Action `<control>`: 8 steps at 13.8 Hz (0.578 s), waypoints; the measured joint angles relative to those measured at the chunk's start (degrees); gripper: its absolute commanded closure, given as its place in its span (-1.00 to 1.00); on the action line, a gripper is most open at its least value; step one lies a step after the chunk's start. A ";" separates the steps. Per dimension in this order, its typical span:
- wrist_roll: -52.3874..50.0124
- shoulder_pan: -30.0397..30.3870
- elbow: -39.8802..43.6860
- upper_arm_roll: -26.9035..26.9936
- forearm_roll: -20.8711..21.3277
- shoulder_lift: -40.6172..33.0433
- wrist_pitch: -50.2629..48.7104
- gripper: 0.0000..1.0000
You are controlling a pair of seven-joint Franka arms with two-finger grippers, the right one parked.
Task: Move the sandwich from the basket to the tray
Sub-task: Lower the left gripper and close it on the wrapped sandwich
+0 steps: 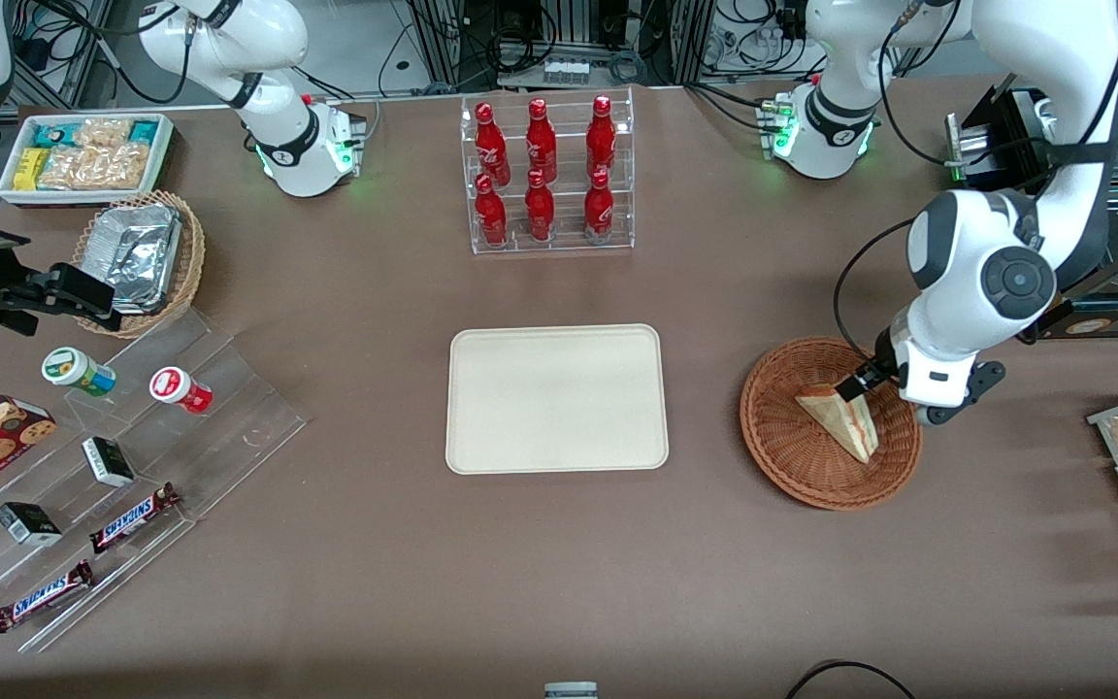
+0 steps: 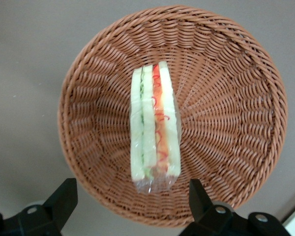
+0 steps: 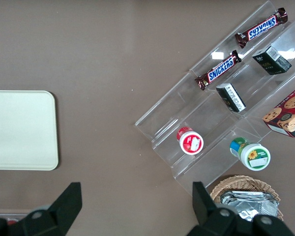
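Gripper hovers well above the basket, fingers spread wide, grasping nothing. Sandwich lies in the basket below, filling edge up. Tray sits near, toward the table's middle.

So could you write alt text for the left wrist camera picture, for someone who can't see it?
A wrapped triangular sandwich stands on edge in a round reddish-brown wicker basket, showing green and orange-red filling. The robot's open gripper hovers well above it, one black finger either side of the sandwich's end, not yet touching. Grey-brown table surrounds the basket.
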 measured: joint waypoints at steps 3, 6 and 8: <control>-1.27 0.00 -0.01 0.00 0.00 2.71 3.74 -1.00; -1.80 0.00 -0.01 0.00 0.00 4.73 6.28 -1.00; -2.51 0.00 -0.01 -0.02 0.00 5.60 7.51 -0.99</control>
